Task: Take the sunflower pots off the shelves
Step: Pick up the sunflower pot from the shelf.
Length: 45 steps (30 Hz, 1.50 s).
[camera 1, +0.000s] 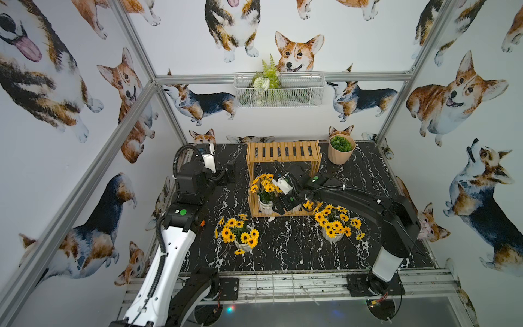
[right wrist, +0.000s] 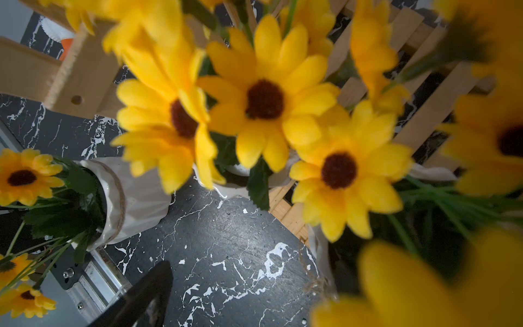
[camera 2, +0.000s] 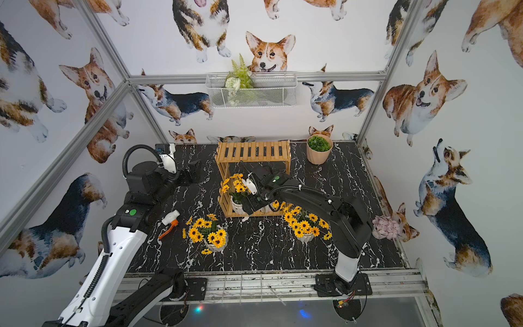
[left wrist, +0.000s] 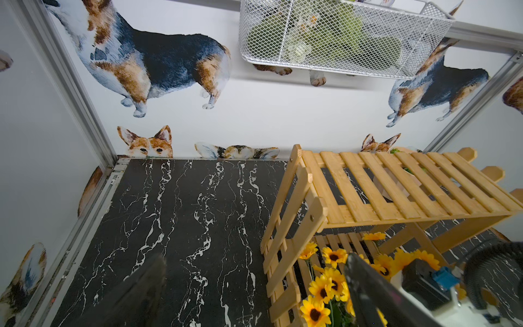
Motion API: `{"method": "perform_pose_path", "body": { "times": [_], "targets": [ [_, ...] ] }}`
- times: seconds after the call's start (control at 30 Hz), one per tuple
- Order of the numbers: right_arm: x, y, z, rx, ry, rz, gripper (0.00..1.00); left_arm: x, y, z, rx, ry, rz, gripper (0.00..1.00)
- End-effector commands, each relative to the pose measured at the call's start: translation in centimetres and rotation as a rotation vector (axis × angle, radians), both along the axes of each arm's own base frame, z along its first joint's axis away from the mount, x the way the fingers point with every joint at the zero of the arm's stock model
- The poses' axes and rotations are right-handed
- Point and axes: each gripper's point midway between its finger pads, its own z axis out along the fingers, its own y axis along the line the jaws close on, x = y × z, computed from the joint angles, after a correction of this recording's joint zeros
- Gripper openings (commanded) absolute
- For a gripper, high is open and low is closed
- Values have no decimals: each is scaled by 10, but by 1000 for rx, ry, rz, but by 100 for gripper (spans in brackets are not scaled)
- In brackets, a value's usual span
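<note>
The light-wood shelves (camera 1: 283, 151) stand at the back middle, their top tier bare (left wrist: 396, 186). On the lower tier's left half stands a sunflower pot (camera 1: 265, 205) (right wrist: 235, 184). A second pot (camera 1: 295, 209) on the right half is mostly hidden by my right gripper (camera 1: 283, 205), which is open at that tier's front. One of its fingers (right wrist: 152, 286) shows over bare table, and flowers hide the other beside a pot's rim (right wrist: 318, 254). Two more sunflower pots (camera 1: 243, 240) (camera 1: 334, 235) stand on the table. My left gripper (camera 1: 229, 175) (left wrist: 254, 286) hangs open and empty left of the shelves.
A beige pot with a green plant (camera 1: 341, 150) stands at the back right. A white wire basket with fern (camera 1: 278, 90) hangs on the back wall. An orange-and-white tool (camera 2: 169, 222) lies by the left arm. A pink succulent (camera 2: 386, 226) sits at the right edge.
</note>
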Motion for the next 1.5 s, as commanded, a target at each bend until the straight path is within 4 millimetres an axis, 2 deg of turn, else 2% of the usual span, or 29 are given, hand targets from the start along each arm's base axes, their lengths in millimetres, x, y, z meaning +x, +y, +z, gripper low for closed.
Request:
{"method": "perform_pose_path", "body": {
  "times": [0.0, 0.33, 0.57, 1.0, 1.47],
  "targets": [
    [5, -6, -2, -53, -29, 10, 92, 1, 1, 8, 4, -34, 5, 100],
    [11, -11, -9, -120, -52, 36, 90, 0, 2, 8, 3, -42, 9, 100],
    [11, -12, -17, -145, -42, 44, 83, -1, 3, 7, 3, -44, 11, 100],
    [14, -13, -30, -190, -38, 55, 59, -3, 4, 8, 4, -51, 17, 100],
    [17, -14, -39, -221, -38, 63, 40, -4, 5, 8, 11, -55, 21, 100]
  ]
}}
